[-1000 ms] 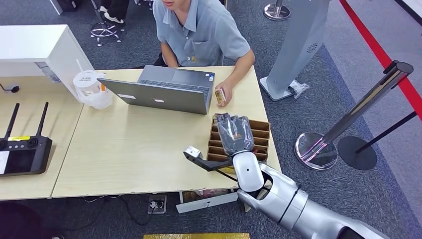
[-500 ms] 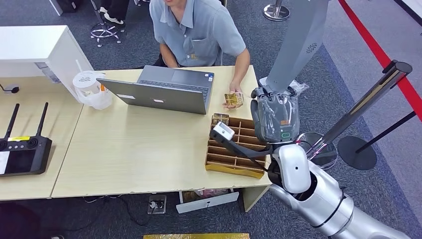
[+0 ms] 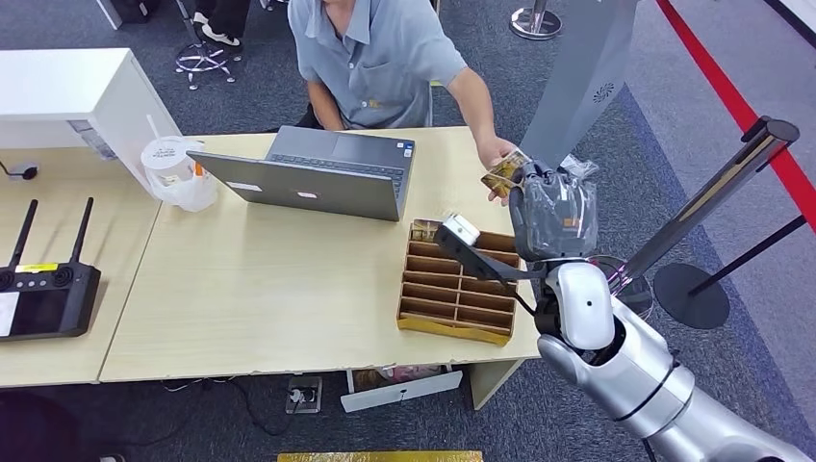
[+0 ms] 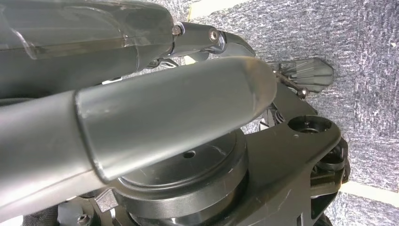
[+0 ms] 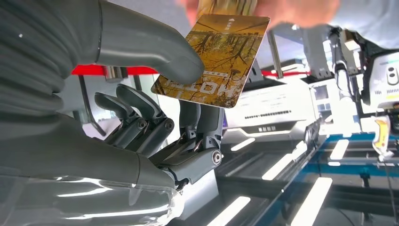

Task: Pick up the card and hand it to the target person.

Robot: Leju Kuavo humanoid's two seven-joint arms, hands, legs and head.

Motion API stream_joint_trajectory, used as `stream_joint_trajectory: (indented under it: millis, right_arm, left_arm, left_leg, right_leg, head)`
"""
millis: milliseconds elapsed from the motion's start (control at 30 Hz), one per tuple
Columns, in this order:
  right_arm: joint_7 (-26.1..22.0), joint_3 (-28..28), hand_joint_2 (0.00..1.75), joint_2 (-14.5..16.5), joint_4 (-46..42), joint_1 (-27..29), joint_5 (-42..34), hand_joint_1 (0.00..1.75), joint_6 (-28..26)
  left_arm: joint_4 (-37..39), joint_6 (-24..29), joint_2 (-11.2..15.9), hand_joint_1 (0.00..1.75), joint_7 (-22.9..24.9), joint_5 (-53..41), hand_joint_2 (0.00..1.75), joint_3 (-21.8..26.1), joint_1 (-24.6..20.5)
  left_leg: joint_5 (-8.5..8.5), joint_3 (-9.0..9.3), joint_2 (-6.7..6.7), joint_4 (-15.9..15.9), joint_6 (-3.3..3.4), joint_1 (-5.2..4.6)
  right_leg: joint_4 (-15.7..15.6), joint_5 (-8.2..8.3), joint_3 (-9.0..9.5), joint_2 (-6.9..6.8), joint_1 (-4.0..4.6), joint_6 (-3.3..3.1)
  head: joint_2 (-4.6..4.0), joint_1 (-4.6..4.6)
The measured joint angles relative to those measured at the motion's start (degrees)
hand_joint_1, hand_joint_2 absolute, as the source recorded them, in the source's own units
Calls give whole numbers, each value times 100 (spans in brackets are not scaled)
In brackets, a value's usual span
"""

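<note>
We're at the handover: right hand point(image 5: 141, 117) pinches the card point(image 5: 214, 59) beyond the tray point(image 3: 460, 289), person's hand point(image 3: 496, 159) touching it; release remains. Left hand point(image 4: 141, 113) state: empty.

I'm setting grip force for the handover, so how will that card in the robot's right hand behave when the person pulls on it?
The card looks flat and unbent under the right hand, so probably stiff. It is thin, so likely light. Its printed face looks glossy, so it may slide free easily once the person's hand tugs.

Golden-brown tree-patterned card point(image 5: 216, 59), grey robot hand point(image 5: 141, 108), blue-grey shirt point(image 3: 375, 48), tan table point(image 3: 260, 279).
</note>
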Motion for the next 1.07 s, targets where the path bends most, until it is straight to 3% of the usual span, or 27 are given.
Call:
stream_joint_trajectory:
  millis: [333,367,400,467,533,733,1067]
  right_arm:
    - [245,149,175,-9,116,-112,-33,174,268]
    - [288,143,175,-5,117,-97,-59,150,291]
    - [326,141,175,-5,116,-87,-78,115,316]
    - [414,118,175,-7,73,-53,-132,30,350]
    - [458,55,175,-6,-72,33,-225,2,310]
    - [417,5,175,41,-807,454,-639,0,227]
    - [-154,272,175,192,-1677,889,-1208,0,-191]
  left_arm:
    - [16,-1,-10,0,55,20,0,14,0]
    - [18,-2,-12,0,62,23,0,16,0]
    - [20,2,-15,0,64,27,0,22,1]
    - [23,7,-17,0,57,44,0,42,3]
    - [26,23,-19,0,32,74,0,80,6]
    - [42,95,-24,0,19,206,0,215,19]
    - [64,181,-62,0,25,325,0,327,29]
  left_leg:
    - [0,-2,-12,-2,1,-1]
    - [1,-2,-14,-3,2,-1]
    - [1,-1,-14,-4,2,-2]
    - [2,2,-9,-7,2,-2]
    - [3,4,-9,-9,2,-3]
    - [-2,1,-19,-6,-1,1]
    - [-3,1,-16,-8,0,-1]
  right_leg:
    - [2,-4,0,-11,-1,0]
    - [1,-3,1,-13,-1,-1]
    - [0,-3,2,-13,-1,-1]
    - [-3,-2,4,-10,-2,-3]
    - [-4,-1,5,-11,-3,-4]
    - [-2,-9,4,-20,1,-6]
    - [3,-12,0,-16,-1,-8]
  head:
    - [0,0]
    - [0,0]
    - [0,0]
    - [0,0]
    - [0,0]
    - [0,0]
    - [0,0]
